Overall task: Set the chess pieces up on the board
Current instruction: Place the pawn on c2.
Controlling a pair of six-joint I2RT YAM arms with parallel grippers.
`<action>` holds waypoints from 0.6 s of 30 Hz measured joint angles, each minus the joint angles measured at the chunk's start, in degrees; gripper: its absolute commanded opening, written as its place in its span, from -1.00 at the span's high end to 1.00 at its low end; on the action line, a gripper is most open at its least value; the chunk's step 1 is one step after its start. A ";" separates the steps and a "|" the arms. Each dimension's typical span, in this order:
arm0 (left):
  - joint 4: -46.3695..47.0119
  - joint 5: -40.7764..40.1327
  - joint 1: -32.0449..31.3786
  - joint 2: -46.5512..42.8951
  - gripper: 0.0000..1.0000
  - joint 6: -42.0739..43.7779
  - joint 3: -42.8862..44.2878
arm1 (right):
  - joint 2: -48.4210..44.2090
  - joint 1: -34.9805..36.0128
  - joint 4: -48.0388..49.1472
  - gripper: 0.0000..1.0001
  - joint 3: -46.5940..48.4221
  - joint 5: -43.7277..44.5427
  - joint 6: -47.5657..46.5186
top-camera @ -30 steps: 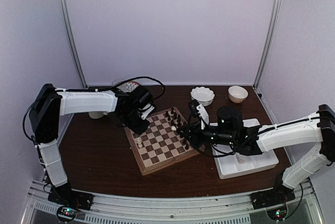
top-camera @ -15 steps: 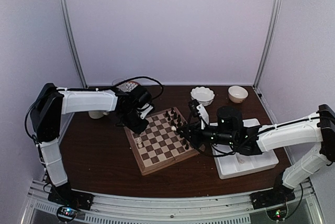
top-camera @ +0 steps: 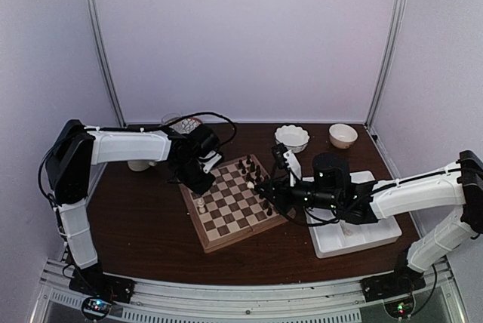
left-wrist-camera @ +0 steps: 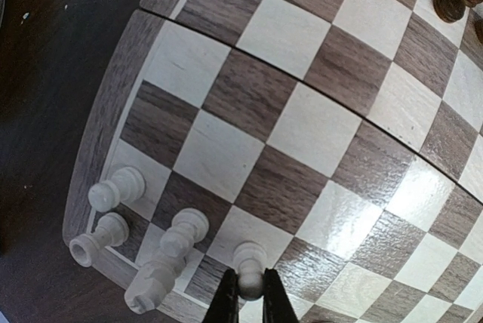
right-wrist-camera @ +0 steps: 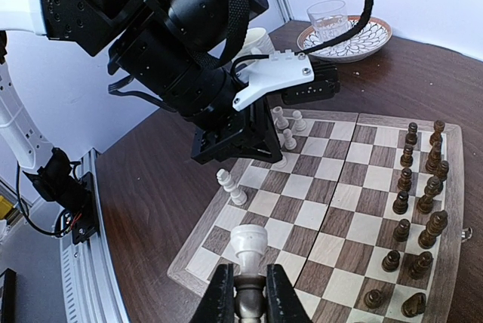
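Left gripper (left-wrist-camera: 247, 300) pinched a standing cream pawn (left-wrist-camera: 249, 256) at bottom centre, corner pieces (left-wrist-camera: 185, 231) of the board (left-wrist-camera: 302, 127) just left; right gripper (right-wrist-camera: 245, 293) clamped another cream piece (right-wrist-camera: 247, 241).

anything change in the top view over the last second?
Nothing visibly moved. The left gripper stays shut on a cream piece by the board corner. The right gripper keeps its own cream piece raised above the board.
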 measured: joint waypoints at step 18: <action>0.24 0.70 0.00 -0.42 0.59 0.00 -0.11 | 0.00 0.00 -0.02 1.00 0.00 -0.04 0.00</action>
